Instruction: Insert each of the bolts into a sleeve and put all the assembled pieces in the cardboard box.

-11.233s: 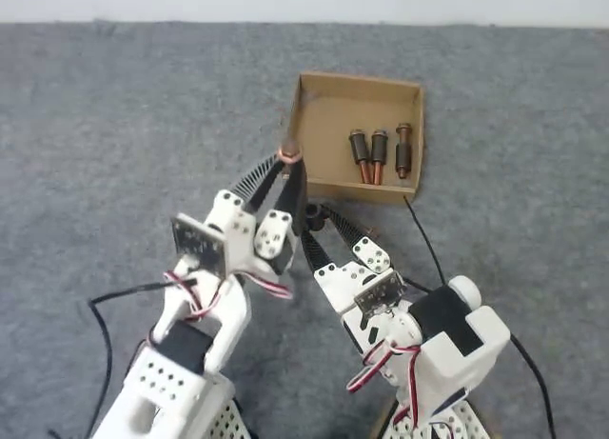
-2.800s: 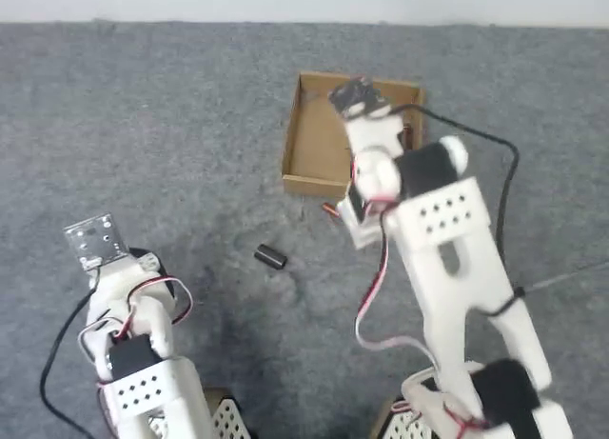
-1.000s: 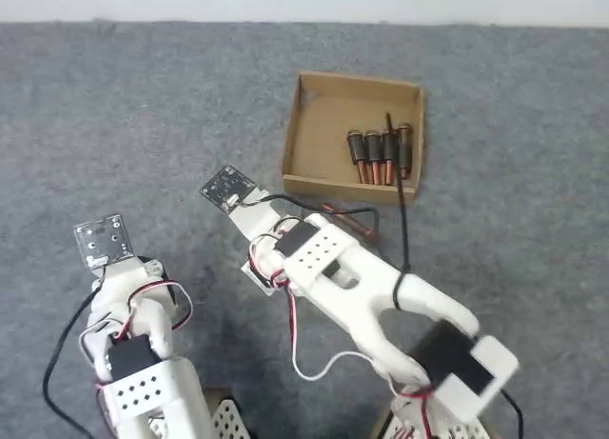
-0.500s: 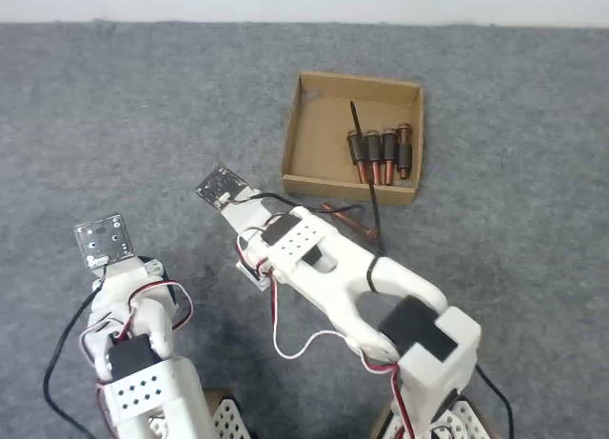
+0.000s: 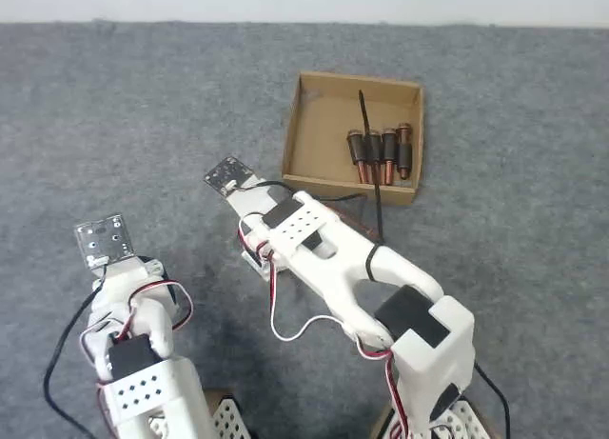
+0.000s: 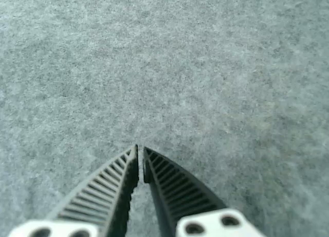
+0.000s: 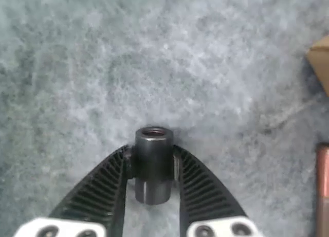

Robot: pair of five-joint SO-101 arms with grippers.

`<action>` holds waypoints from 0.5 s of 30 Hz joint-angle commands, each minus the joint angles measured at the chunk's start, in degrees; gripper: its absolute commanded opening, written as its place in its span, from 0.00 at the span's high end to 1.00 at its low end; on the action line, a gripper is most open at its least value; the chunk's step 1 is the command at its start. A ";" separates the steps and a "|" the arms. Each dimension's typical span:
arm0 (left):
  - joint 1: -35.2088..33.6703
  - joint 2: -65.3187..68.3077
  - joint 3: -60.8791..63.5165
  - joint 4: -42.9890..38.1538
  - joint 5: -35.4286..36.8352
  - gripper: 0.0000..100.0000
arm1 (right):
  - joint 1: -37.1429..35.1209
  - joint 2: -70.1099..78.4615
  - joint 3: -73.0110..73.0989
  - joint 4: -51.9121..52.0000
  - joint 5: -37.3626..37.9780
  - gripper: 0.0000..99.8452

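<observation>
In the right wrist view a short black sleeve [image 7: 152,170] lies between my right gripper's [image 7: 151,152] fingers, which touch it on both sides, its open threaded end facing away. A copper bolt [image 7: 322,188] lies on the carpet off to one side, near a corner of the cardboard box [image 7: 321,62]. In the high view the right arm [image 5: 314,244] stretches over the carpet in front of the cardboard box [image 5: 314,106], which holds several assembled pieces [image 5: 381,153]. My left gripper [image 6: 140,150] is shut on nothing above bare carpet; the left arm [image 5: 133,306] sits folded back at the near left.
Grey carpet covers the whole table. The right arm's black cable [image 5: 369,134] hangs across the box and the pieces in it. Open carpet lies to the left of the box and right of it.
The right arm's elbow has swung nearer and its wrist has shifted slightly toward the box, covering the loose bolt that showed in front of the box. The left arm has stayed still.
</observation>
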 commanded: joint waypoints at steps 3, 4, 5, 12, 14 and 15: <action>-0.09 -0.70 -0.66 -0.18 -0.53 0.99 | 5.67 -12.00 -2.11 8.84 -0.70 0.99; -0.09 -0.70 -0.66 -0.18 -0.53 0.99 | 6.81 -13.76 -2.11 10.95 -0.70 0.99; -0.09 -0.70 -0.66 -0.18 -0.53 0.99 | 8.22 -15.34 -2.02 12.88 -0.44 0.99; -0.09 -0.70 -0.66 -0.18 -0.53 0.99 | 20.35 -27.91 5.89 15.87 -0.26 0.99; -0.09 -0.62 -0.66 -0.18 -0.53 0.99 | 23.25 -31.96 9.32 15.87 -0.26 0.99; -0.09 -0.62 -0.66 -0.18 -0.53 0.99 | 24.57 -33.89 11.34 15.78 -0.26 0.99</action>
